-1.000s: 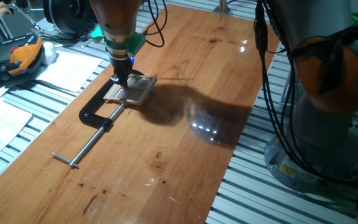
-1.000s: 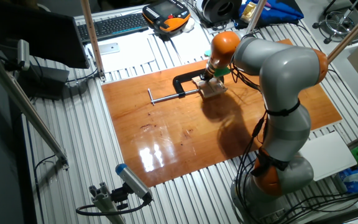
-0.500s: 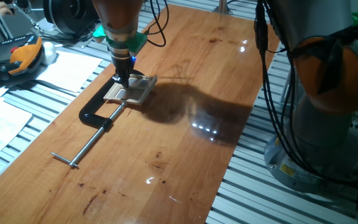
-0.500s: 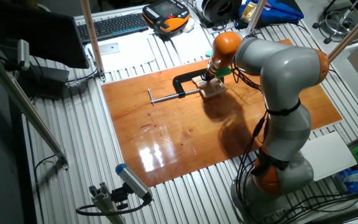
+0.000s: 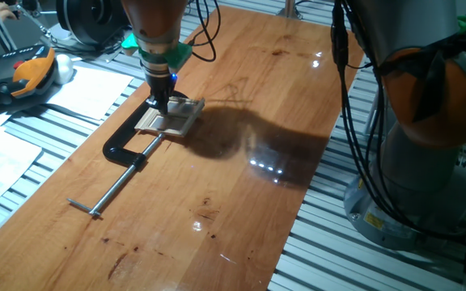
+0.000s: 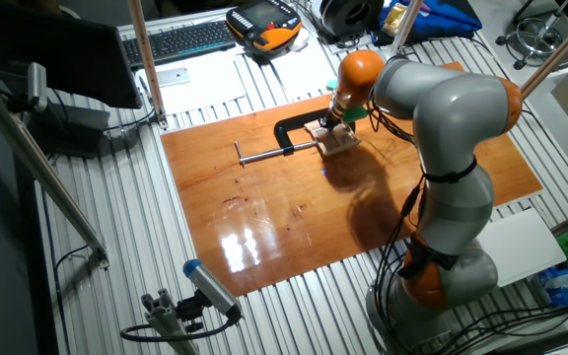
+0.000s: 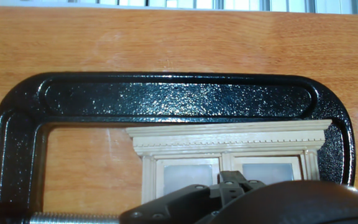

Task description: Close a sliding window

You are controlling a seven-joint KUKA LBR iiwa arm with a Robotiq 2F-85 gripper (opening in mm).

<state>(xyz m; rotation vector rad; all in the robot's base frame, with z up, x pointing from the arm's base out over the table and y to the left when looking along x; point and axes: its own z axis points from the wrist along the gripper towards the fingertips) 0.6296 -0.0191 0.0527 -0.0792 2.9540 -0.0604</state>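
The sliding window is a small pale tan wood frame lying flat on the wooden table, held in the jaw of a black C-clamp. It also shows in the other fixed view and in the hand view, where two panes show under a moulded top rail. My gripper points straight down onto the window's near-left part, with its fingers together and tips on or just above the sash. In the hand view the gripper hides the lower part of the window. I cannot tell whether it touches.
The C-clamp's steel screw bar runs toward the table's front left. The clamp frame arches around the window. Papers and an orange-black pendant lie left of the table. The arm's base stands at the right.
My gripper has hardly moved over the window. The window and the clamp have not visibly moved.
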